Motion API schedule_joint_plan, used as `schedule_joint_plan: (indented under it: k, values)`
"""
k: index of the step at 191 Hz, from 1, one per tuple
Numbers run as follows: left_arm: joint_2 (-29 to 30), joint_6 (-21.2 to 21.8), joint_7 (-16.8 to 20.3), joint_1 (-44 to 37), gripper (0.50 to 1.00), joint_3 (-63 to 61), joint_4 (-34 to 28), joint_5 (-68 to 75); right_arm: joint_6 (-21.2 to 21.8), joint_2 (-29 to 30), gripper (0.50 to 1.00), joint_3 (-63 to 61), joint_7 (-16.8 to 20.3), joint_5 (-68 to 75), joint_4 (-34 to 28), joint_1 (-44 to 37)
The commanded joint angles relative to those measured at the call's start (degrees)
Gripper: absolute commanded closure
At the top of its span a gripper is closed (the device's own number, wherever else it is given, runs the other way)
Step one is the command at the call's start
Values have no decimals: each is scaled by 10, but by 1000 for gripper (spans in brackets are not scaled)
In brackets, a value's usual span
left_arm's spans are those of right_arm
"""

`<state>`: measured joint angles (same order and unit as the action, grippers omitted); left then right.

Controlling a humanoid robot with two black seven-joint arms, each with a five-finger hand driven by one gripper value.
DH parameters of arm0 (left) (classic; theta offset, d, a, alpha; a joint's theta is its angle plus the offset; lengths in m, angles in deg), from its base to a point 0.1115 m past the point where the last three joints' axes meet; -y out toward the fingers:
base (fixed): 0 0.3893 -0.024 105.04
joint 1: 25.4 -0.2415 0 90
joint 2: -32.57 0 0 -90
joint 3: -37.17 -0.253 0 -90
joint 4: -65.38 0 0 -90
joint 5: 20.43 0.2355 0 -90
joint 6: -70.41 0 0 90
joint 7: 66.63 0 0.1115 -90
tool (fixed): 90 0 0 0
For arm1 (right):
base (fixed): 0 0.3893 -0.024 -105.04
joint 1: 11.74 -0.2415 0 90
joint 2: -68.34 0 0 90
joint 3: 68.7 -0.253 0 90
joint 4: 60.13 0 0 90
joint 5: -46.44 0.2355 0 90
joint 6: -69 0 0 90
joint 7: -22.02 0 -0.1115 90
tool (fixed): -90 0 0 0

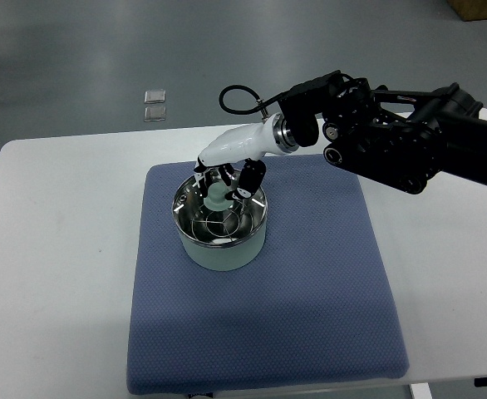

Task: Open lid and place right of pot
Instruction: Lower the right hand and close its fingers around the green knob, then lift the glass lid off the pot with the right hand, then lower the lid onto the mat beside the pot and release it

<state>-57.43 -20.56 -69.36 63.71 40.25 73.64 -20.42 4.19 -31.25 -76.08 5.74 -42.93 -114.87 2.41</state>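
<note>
Table (52, 216): white, carrying blue mat (310, 299). Pot (222, 241): on the mat's upper left, glass lid (220, 208) still seated. Right hand (227, 170): fingers curled around the lid's knob (218, 195), evidently for lifting. Mat space rightward free for set-down.

The pot (222, 233) is round, pale green outside and shiny metal at the rim, standing upright. Its glass lid (218, 214) sits on it, level, with a pale knob (218, 198) at centre.
</note>
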Motion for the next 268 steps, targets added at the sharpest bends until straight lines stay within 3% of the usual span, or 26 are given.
schedule_joint_plan:
  k: [1,110,159,238,268]
  values:
    - [0,0,0,0,500,0,0,0,1,-4,1000,-8,-1,2,-6,0]
    - [0,0,0,0,500,0,0,0,9,-26,1000,-20,-2,7,-11,-8]
    - [0,0,0,0,500,0,0,1,37,-115,1000,-23,-6,19,-51,-25]
    - [0,0,0,0,500,0,0,1,34,-249,1000,-22,-17,26,-133,-8]
    - [0,0,0,-1,500,0,0,1,26,-272,1000,-22,-23,27,-136,25]
